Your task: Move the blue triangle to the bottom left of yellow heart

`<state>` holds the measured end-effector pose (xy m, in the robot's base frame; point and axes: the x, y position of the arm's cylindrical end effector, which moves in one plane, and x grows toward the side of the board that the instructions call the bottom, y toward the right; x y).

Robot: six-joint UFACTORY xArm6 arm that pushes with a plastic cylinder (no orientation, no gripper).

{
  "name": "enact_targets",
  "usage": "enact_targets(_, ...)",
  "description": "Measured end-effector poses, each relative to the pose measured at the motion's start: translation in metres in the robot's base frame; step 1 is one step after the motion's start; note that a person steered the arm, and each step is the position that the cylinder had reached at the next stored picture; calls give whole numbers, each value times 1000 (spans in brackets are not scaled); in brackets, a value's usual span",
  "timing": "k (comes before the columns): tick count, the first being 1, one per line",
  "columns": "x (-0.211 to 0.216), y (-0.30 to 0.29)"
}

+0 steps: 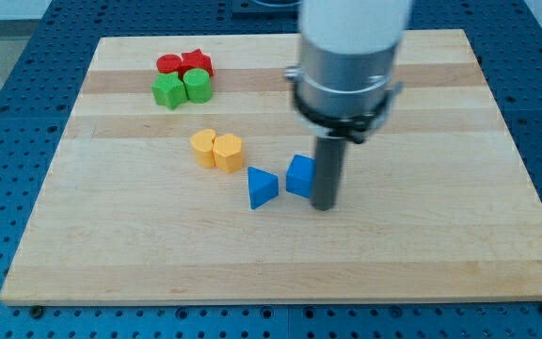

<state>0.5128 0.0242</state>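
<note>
The blue triangle [262,187] lies on the wooden board [440,254] near the middle. The yellow heart [228,152] sits up and to the left of it, touching a second yellow block [204,148] on its right. A blue cube-like block [300,176] lies just right of the triangle. My tip [324,206] rests on the board against the right side of that blue block, to the right of the triangle.
At the view's top left are a red round block [168,64], a red star-like block [197,63], a green star-like block [167,91] and a green round block [197,86], packed together. The arm's grey body [351,56] hangs over the board's top middle.
</note>
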Motion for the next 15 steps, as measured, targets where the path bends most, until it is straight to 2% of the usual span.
enact_targets(2,0,-123)
enact_targets(3,16,-144)
enact_targets(4,37,-107)
enact_targets(5,37,-60)
enact_targets(8,-11,-34)
enact_targets(9,-19,-43)
enact_targets(11,-16,-148)
enact_targets(12,-6,-163)
enact_targets(13,24,-167)
enact_targets(14,29,-216)
enact_targets(15,22,-223)
